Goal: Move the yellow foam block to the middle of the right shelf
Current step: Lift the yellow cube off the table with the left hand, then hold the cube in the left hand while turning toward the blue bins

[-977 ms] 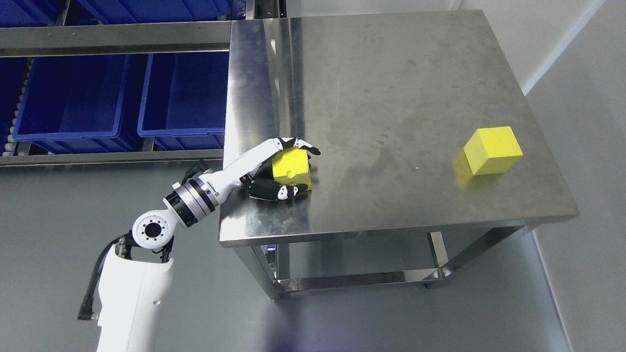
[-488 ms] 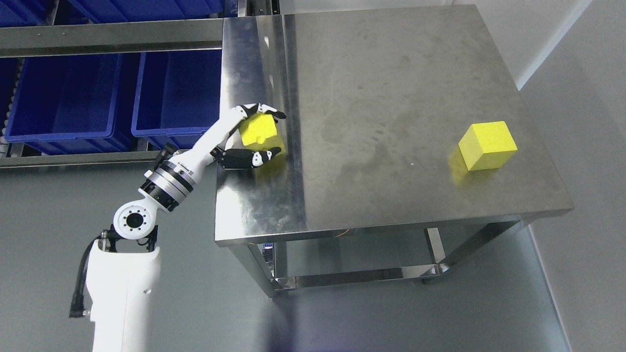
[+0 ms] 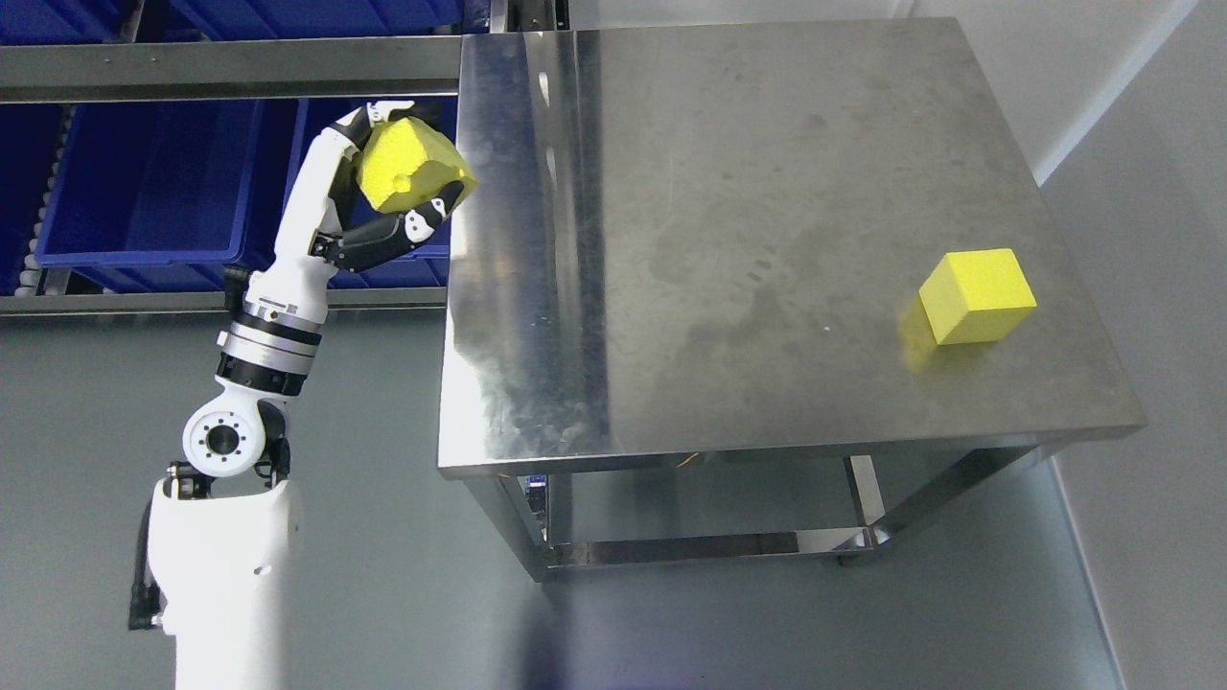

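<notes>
My left hand (image 3: pixel 403 177) is shut on a yellow foam block (image 3: pixel 410 163). It holds the block in the air, off the left edge of the steel table (image 3: pixel 767 220), in front of the blue bins on the shelf. A second yellow foam block (image 3: pixel 976 295) sits on the table near its right edge. My right hand is out of view.
A metal shelf rack (image 3: pixel 230 72) stands at the left with blue bins (image 3: pixel 144 192) on its levels. A white wall (image 3: pixel 1131 144) runs along the table's right side. Grey floor lies in front of the shelf and table.
My left hand has lifted the yellow block off the table and carried it up and left, past the table's edge, toward the shelf. The camera has shifted slightly.
</notes>
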